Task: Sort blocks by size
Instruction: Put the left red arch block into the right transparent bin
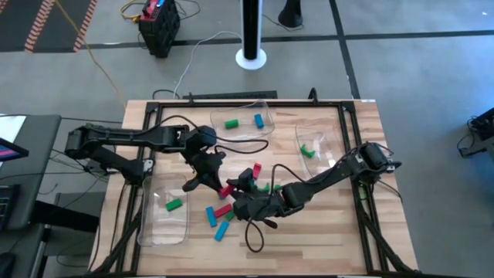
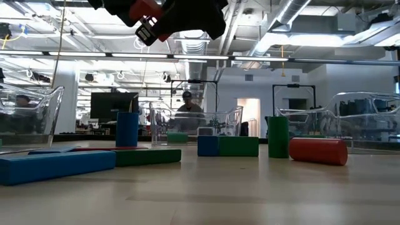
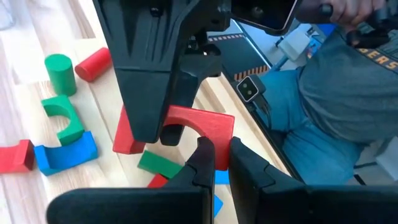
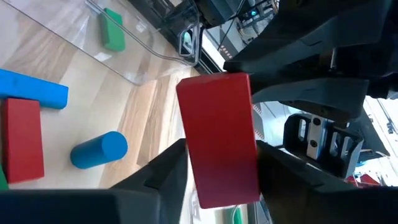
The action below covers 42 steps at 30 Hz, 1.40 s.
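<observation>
While both arms meet over the middle of the worktop [image 1: 340,224], we see the right claw [image 4: 214,165] clamped on a red bar [image 4: 219,138], its fingers pressed against the bar's two long sides. The left claw [image 3: 214,163] sits just beside it with its fingers narrowed on a red arch block [image 3: 202,127]; the two claws are nearly touching, raised above the wood.

Below and around the right claw lie loose blocks: a blue cylinder [image 4: 98,149], a flat red bar [image 4: 23,139] and a long blue bar [image 4: 32,88]. Beyond them, a green block [image 4: 112,28] rests inside a clear tray [image 1: 164,218] on the left claw's side.

Under the left claw we find a green cylinder [image 3: 59,73], a red cylinder [image 3: 93,64], a green arch [image 3: 64,118] and a blue arch [image 3: 65,152].

Farther from both claws, two more trays hold blocks: one [image 1: 243,123] with a green and a blue piece, another [image 1: 316,147] with a green piece.
</observation>
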### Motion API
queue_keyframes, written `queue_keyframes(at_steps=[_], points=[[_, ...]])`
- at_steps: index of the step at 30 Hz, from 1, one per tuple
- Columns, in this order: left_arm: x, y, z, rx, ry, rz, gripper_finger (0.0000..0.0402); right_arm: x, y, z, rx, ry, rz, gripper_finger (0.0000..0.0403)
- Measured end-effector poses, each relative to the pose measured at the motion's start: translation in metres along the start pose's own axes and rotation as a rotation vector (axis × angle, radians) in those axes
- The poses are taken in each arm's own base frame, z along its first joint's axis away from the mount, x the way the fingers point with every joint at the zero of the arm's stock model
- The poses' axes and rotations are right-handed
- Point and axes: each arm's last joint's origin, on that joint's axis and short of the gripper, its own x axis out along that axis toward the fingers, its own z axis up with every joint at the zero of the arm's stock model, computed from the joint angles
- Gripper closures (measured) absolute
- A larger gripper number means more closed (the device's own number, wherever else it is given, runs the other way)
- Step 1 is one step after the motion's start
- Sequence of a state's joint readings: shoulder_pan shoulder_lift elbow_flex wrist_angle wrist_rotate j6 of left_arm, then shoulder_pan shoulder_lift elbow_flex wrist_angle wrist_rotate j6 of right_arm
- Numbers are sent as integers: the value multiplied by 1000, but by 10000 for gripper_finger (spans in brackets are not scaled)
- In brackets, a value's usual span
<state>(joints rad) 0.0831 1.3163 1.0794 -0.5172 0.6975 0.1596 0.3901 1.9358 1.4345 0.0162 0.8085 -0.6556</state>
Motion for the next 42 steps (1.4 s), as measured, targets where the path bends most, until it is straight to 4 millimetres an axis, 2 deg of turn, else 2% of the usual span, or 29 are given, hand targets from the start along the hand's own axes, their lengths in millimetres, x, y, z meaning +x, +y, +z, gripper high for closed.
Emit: queue_keyframes(at_steps=[6, 13, 19, 27, 37, 42], points=[[0, 0, 0, 0, 0, 0, 382, 0, 0, 0, -7, 2, 5, 243], [0, 0, 0, -8, -1, 1, 369, 0, 0, 0, 8, 2, 5, 228], [0, 0, 0, -11, 3, 2, 345, 0, 1, 0, 16, 5, 3, 242], [-4, -3, 0, -6, -3, 21, 310, -3, 3, -2, 15, 38, -8, 235], [-36, -13, -2, 4, 19, 379, 283, -6, 13, -26, 78, 241, 14, 237], [-47, -19, -9, -12, 58, 510, 283, -13, 6, -45, 157, 386, 16, 237]])
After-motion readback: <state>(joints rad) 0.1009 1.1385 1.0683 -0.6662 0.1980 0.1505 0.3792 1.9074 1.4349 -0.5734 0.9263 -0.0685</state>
